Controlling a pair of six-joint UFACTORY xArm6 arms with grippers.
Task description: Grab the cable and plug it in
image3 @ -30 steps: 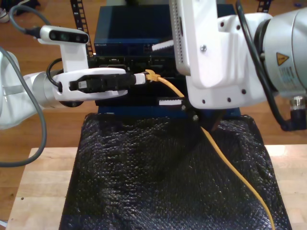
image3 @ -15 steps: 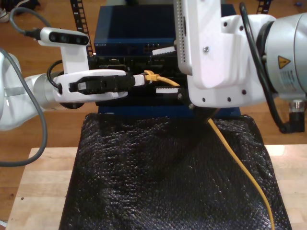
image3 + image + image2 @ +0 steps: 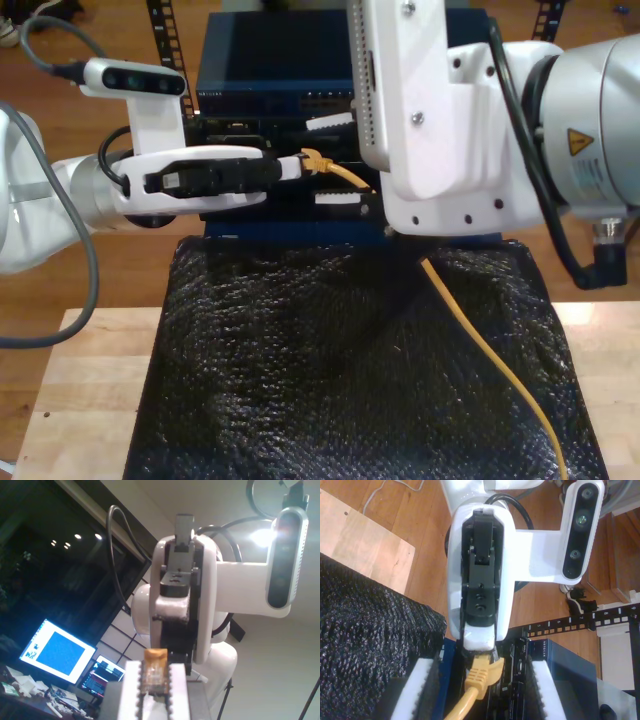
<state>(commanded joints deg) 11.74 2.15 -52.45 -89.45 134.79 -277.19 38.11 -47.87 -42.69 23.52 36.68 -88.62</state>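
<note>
My first hand (image 3: 296,166) is clamped tight on the plug end of the orange-yellow cable (image 3: 482,346), holding it right at the front face of the blue rack unit (image 3: 270,55). My second hand (image 3: 482,695) is half open just in front of that same face, its white pads (image 3: 419,690) either side of the cable without touching it. From my first hand the cable trails away over the black mat (image 3: 300,380) on the counter (image 3: 85,370).

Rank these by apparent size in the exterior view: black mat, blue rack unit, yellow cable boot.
1. black mat, largest, though also nearest the camera.
2. blue rack unit, partly hidden.
3. cable boot, clearly smallest.
</note>
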